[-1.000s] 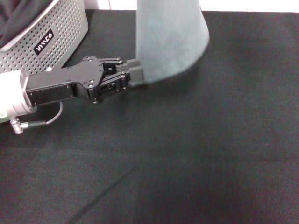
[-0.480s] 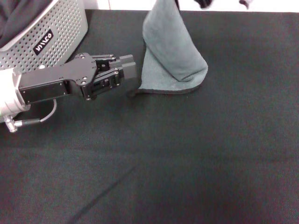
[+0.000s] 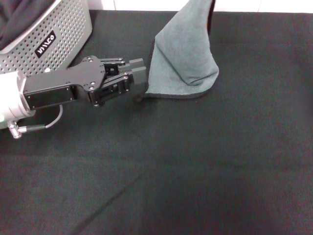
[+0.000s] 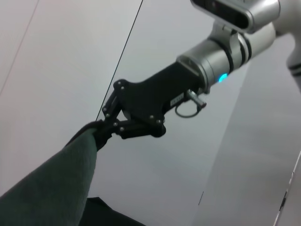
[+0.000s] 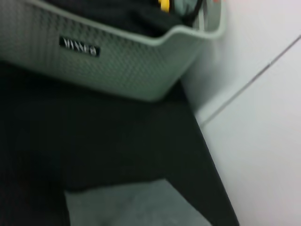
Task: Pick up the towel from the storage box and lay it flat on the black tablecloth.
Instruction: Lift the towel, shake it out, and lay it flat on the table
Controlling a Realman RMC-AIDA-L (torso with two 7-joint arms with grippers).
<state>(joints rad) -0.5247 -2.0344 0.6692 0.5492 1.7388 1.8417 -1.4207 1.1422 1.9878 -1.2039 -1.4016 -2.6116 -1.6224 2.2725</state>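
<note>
The grey-teal towel hangs from its top corner at the far edge of the head view. Its lower part rests folded on the black tablecloth. In the left wrist view my right gripper is shut on the towel's top, up in the air. My left gripper is well above the cloth, right beside the towel's lower left corner. Its fingers are partly closed, most likely on something. The storage box stands at the back left, and the right wrist view also shows the box and the towel.
Dark fabric and a yellow item lie inside the storage box. A cable loops from my left wrist near the box. A white wall runs behind the table's far edge.
The towel has come down from hanging free, and its lower part now rests on the cloth. My left gripper pulled back to the left, then edged back toward the towel's corner.
</note>
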